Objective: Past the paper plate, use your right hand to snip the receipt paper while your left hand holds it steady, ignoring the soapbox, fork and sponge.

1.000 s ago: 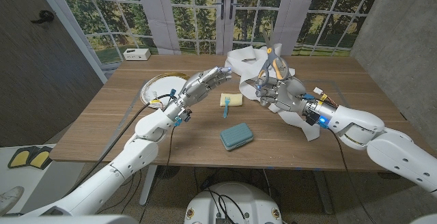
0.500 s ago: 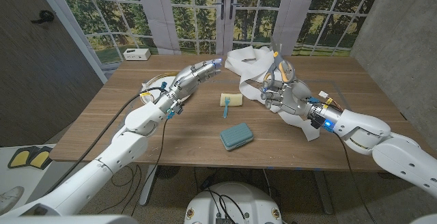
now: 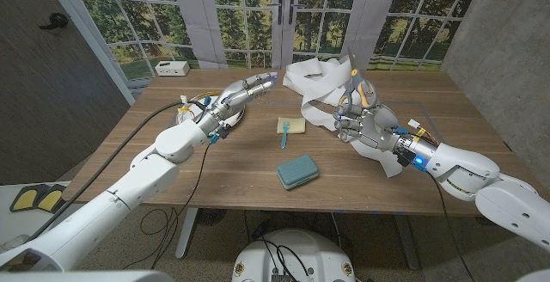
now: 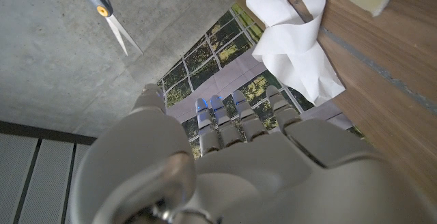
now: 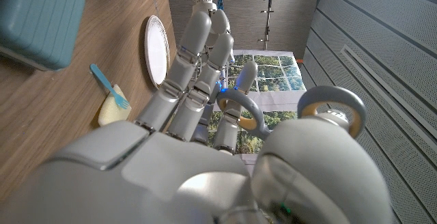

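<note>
Left arm hides most paper plate (rim shows).

Fork on sponge; soapbox nearer; receipt paper behind.

I see a staged test room, printed garden-window backdrop with visible seams, bare grey wall panels, wooden table, cables trailing off it.

No text, label or number is legible anywhere.
</note>
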You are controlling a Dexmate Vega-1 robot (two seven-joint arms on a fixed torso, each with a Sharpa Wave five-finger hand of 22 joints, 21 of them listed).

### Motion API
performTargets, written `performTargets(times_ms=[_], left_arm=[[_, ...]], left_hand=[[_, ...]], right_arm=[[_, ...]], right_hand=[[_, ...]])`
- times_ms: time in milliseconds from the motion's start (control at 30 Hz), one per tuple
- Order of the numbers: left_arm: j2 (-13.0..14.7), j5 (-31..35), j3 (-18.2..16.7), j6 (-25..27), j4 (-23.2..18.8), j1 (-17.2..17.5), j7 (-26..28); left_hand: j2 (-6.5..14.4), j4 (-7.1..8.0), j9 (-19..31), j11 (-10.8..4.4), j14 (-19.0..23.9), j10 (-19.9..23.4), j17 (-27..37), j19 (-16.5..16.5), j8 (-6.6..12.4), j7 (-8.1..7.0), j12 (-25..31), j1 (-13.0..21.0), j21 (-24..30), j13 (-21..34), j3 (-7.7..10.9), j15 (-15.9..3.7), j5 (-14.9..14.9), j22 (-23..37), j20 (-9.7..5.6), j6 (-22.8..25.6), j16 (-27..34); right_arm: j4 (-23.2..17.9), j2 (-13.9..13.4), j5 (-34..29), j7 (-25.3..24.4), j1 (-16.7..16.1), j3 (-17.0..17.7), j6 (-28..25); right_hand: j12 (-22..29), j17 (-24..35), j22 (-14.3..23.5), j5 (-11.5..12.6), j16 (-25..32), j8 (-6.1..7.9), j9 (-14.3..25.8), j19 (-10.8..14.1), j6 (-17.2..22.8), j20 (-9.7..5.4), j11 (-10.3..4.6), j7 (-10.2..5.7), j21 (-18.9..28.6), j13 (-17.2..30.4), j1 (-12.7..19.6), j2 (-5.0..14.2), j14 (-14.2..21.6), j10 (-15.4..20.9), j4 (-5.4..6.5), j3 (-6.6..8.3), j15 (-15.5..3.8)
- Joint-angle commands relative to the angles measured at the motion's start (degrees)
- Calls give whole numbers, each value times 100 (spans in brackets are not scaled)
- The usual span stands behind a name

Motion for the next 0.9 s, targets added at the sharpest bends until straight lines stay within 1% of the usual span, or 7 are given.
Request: performTargets(times_ms=[33,200,400,600,700,800,900], left_arm=[[-152,627,241,627,23,-254,604],[-175,703,249,799,-26,-204,854],[-86,901,256,1074,-148,-201,1074],[-67,952,240,1383,-227,-219,1257],[-91,974,263,1437,-188,-258,1304],[-97,1080,336,1493,-123,-344,1320],[-195,1219,426,1561,-70,-413,1452]], left_hand=[[-41,-1,-2,17,-59,-47,-6,-17,-15,12,5,-89,18,2,-45,-191,9,21,64,-96,-14],[-80,3,-4,-16,-57,-75,-10,3,14,2,13,-134,26,-3,-74,-174,14,22,68,-123,-7],[-107,0,-5,-30,-55,-62,-14,13,39,15,34,-158,29,-5,-90,-168,19,22,65,-122,-3],[-142,9,-7,-47,-60,-45,-20,16,41,67,57,-209,30,-9,-119,-171,23,22,58,-188,-1],[-161,12,-9,-90,-65,-25,-24,16,51,91,70,-235,30,-15,-134,-178,24,22,67,-196,-1],[-181,9,-10,-59,-122,-57,-31,24,50,119,62,-253,32,-24,-147,-144,27,22,69,-239,-23],[-206,-2,-12,-45,-223,-99,-47,25,45,119,54,-265,32,-39,-158,-135,34,22,68,-320,-58]], right_arm=[[51,102,-41,40,-112,144,-20],[32,130,-63,30,-160,211,-27],[15,128,-115,87,-157,204,-51],[14,195,-111,47,-181,207,-44],[29,237,-148,75,-194,179,10],[7,249,-180,79,-226,163,34],[-70,229,-239,-2,-313,203,34]], right_hand=[[26,-9,25,59,2,-26,10,50,-20,-153,15,-4,-29,-24,56,59,-44,64,-20,5,-23],[30,-29,26,64,24,-37,24,63,-22,-156,18,-11,-45,-30,77,76,-4,73,-28,10,-29],[20,-35,26,65,30,-85,21,75,-79,-157,38,-11,-67,-47,70,74,-26,61,-27,-2,-13],[3,-52,27,67,34,-131,20,74,-136,-147,41,-15,-92,-82,70,88,-32,62,-26,-3,-15],[2,-60,28,69,39,-155,8,82,-153,-153,44,-12,-99,-85,84,108,-26,61,-29,6,-13],[-18,-63,29,71,44,-190,-18,81,-175,-155,37,-6,-109,-117,98,122,-27,58,-34,12,-22],[-32,-74,30,73,44,-232,-51,92,-200,-155,46,-5,-117,-139,120,143,-29,53,-40,23,-28]])
